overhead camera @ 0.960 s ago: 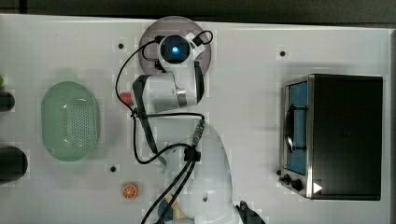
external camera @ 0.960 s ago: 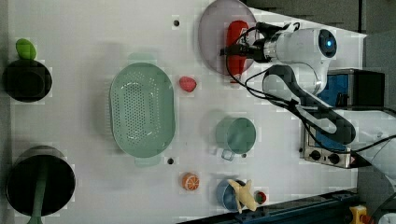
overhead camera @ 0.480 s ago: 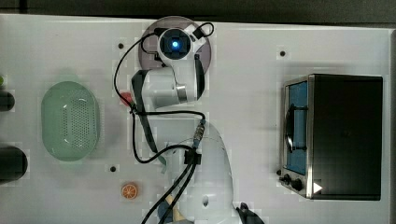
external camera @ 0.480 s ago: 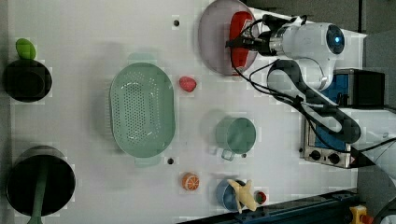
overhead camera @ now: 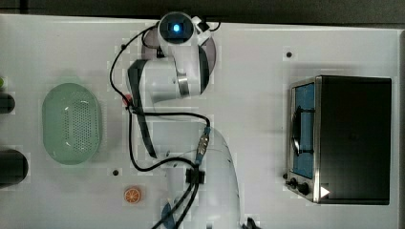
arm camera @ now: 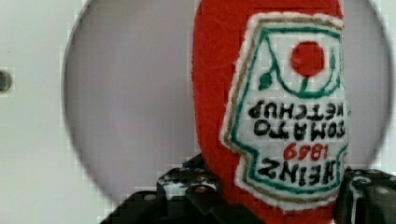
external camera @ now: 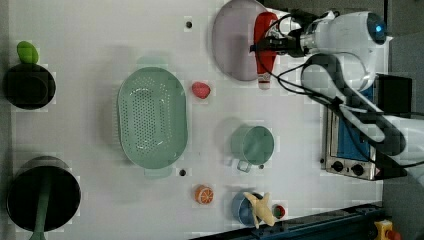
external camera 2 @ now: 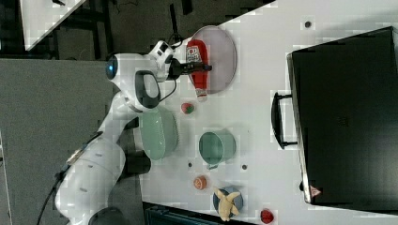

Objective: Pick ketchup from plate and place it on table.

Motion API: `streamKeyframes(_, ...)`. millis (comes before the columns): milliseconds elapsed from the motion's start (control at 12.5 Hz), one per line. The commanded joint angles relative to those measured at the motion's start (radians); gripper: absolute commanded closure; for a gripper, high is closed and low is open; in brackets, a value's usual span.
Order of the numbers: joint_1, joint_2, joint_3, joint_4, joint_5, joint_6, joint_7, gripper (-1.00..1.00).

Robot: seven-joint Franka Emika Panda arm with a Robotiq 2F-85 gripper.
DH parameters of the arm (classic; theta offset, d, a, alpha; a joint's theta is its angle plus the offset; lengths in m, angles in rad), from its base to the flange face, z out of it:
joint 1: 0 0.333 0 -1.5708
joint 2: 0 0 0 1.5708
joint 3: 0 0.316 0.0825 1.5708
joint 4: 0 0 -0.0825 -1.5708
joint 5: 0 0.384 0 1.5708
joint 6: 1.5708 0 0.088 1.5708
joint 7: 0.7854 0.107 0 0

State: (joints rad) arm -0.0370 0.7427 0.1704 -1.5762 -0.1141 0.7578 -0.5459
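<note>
The gripper [external camera: 264, 46] pinches the ketchup [external camera: 264, 42] across its middle, the bottle's long axis crossing the fingers, over the plate [external camera: 234, 42].

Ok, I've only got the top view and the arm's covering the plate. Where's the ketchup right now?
Observer: The ketchup is held just above the plate, along the plate's right edge in the left view. Its pale tip pokes past the rim over the table.
Operator: Is the claw on it?
Observer: Yes. The claw straddles the bottle at its label. In the wrist view a finger presses each side of the red body.
Operator: Anything near it on the table?
Observer: A strawberry sits apart from the plate, between it and the green basket.
</note>
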Motion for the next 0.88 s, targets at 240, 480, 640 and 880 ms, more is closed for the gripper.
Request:
streamKeyframes(240,-0.087,-0.259,0.001,0.01,0.13,-0.189,0.004,-0.21)
streamKeyframes(480,-0.129,-0.387,-0.012,-0.147,0.13,-0.189,0.004,-0.21)
streamKeyframes(640,-0.145,-0.468,-0.017,-0.273,0.129,-0.174,0.006,-0.21)
streamKeyframes(880,-0.146,-0.569,-0.038,-0.453,0.127,-0.109,0.013,-0.21)
